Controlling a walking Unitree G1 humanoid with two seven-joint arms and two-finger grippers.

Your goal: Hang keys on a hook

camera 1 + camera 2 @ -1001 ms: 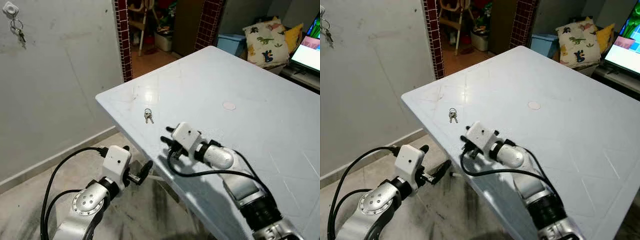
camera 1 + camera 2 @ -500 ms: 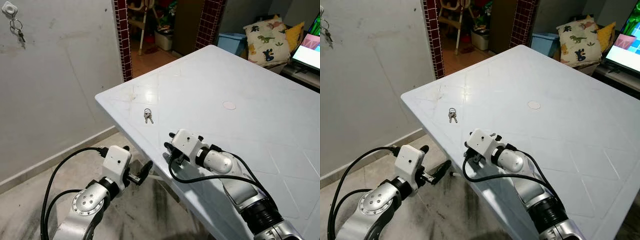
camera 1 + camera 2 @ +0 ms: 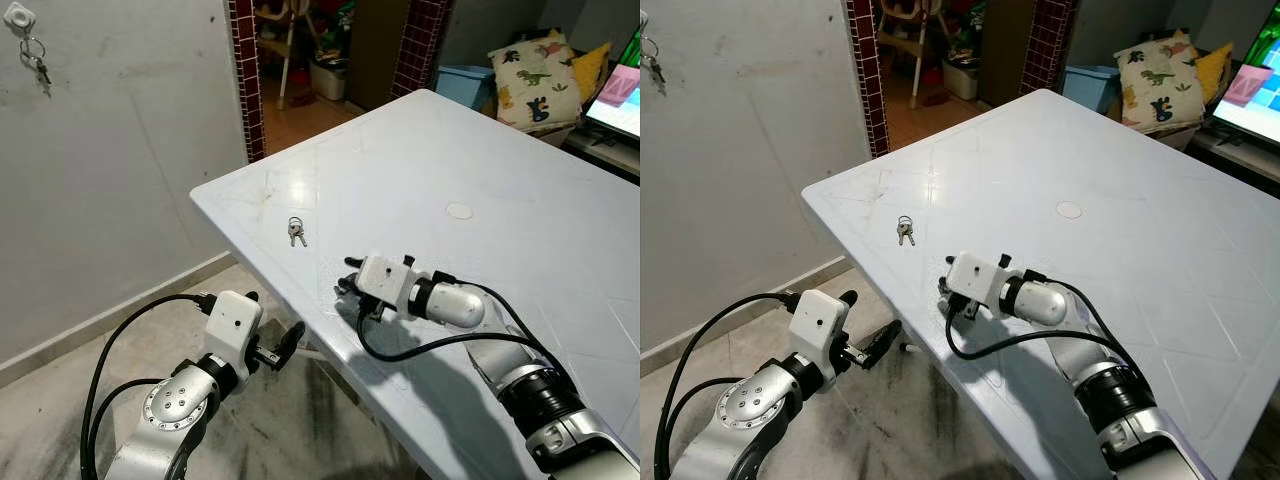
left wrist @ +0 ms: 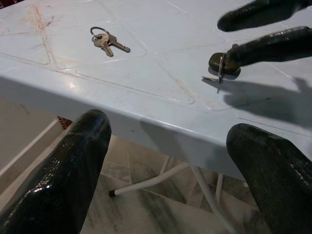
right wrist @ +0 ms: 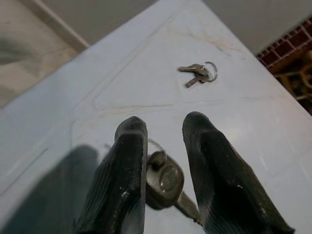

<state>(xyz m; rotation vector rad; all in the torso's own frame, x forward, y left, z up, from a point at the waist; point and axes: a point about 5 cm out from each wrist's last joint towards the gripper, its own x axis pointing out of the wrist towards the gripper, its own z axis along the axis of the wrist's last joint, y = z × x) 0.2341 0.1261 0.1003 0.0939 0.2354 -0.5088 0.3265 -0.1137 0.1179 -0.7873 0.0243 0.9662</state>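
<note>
A small bunch of keys point(image 3: 296, 232) on a ring lies on the white table point(image 3: 520, 200) near its left corner, also seen as keys point(image 4: 106, 40). My right gripper point(image 3: 348, 280) rests low over the table just short of that bunch. It is open around a dark-headed key point(image 5: 163, 180) that sits between its fingers point(image 5: 122, 161). High on the grey wall at the far left is a white hook point(image 3: 20, 17) with another set of keys point(image 3: 38, 65) hanging from it. My left gripper point(image 3: 272, 322) hangs open beside the table's edge.
The table's left edge point(image 3: 260, 270) drops to a marble floor point(image 3: 60, 400). A brick-framed doorway point(image 3: 300, 60) opens behind the table. A dinosaur cushion point(image 3: 530, 80), a blue bin point(image 3: 462, 85) and a lit screen point(image 3: 615, 100) stand at the back right.
My right arm has swung further over the table and its wrist has turned, with the gripper now a little to the right. The keys on the table and my left arm have not moved.
</note>
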